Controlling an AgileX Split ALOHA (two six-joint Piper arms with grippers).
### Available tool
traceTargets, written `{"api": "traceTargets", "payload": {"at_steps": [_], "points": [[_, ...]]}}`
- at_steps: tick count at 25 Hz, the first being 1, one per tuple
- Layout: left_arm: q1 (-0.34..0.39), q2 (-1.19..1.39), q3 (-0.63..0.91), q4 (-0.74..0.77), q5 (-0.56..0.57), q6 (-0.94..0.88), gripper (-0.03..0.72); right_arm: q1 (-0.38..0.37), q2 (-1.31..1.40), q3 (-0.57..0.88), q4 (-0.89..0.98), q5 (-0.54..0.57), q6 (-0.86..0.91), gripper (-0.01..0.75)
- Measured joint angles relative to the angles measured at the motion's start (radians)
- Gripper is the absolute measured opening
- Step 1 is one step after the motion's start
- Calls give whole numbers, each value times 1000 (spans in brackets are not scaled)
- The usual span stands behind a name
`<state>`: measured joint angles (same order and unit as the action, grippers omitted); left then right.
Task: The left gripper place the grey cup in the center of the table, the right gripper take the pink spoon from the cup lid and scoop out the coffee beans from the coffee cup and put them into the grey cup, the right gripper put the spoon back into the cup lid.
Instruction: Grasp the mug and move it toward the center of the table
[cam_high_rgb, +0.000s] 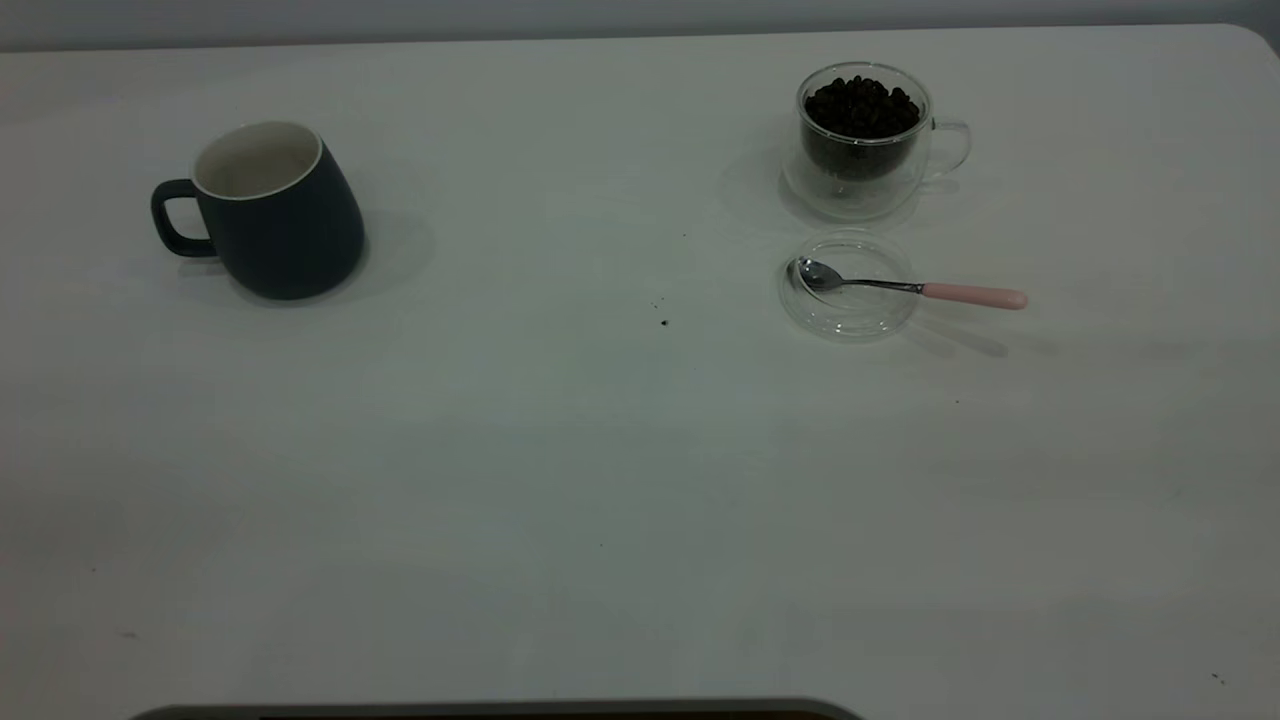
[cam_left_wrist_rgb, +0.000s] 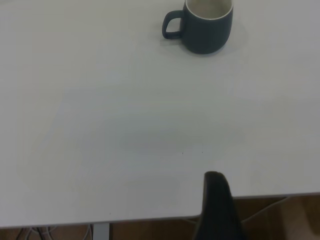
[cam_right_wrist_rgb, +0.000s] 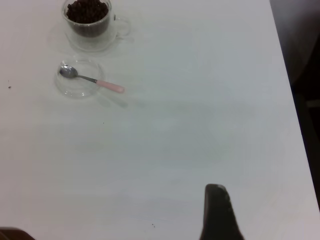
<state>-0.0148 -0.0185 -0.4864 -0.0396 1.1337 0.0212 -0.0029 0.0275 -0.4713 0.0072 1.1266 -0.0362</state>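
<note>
The grey cup (cam_high_rgb: 272, 208) stands upright and empty at the table's (cam_high_rgb: 560, 480) far left, handle to the left; it also shows in the left wrist view (cam_left_wrist_rgb: 206, 26). The coffee cup (cam_high_rgb: 862, 140), heaped with coffee beans (cam_high_rgb: 860, 106), stands at the far right. In front of it lies the cup lid (cam_high_rgb: 850, 285) with the pink spoon (cam_high_rgb: 915, 288), bowl in the lid and handle sticking out right. The right wrist view shows the coffee cup (cam_right_wrist_rgb: 90, 22), lid (cam_right_wrist_rgb: 79, 78) and spoon (cam_right_wrist_rgb: 95, 80). Neither gripper is in the exterior view. The left gripper (cam_left_wrist_rgb: 215, 181) hangs over the table edge, far from the grey cup. The right gripper (cam_right_wrist_rgb: 215, 191) is far from the spoon.
A few dark specks (cam_high_rgb: 664, 322) lie near the middle of the table. A dark rounded edge (cam_high_rgb: 500, 710) runs along the near side in the exterior view. In the right wrist view the table's edge (cam_right_wrist_rgb: 292, 100) drops to dark floor.
</note>
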Motion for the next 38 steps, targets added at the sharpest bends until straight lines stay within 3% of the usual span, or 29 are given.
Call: {"api": "traceTargets", "payload": {"at_steps": [38], "points": [[0, 44, -46, 22, -4, -15, 565, 0, 0, 0, 0, 0, 0, 519]]}}
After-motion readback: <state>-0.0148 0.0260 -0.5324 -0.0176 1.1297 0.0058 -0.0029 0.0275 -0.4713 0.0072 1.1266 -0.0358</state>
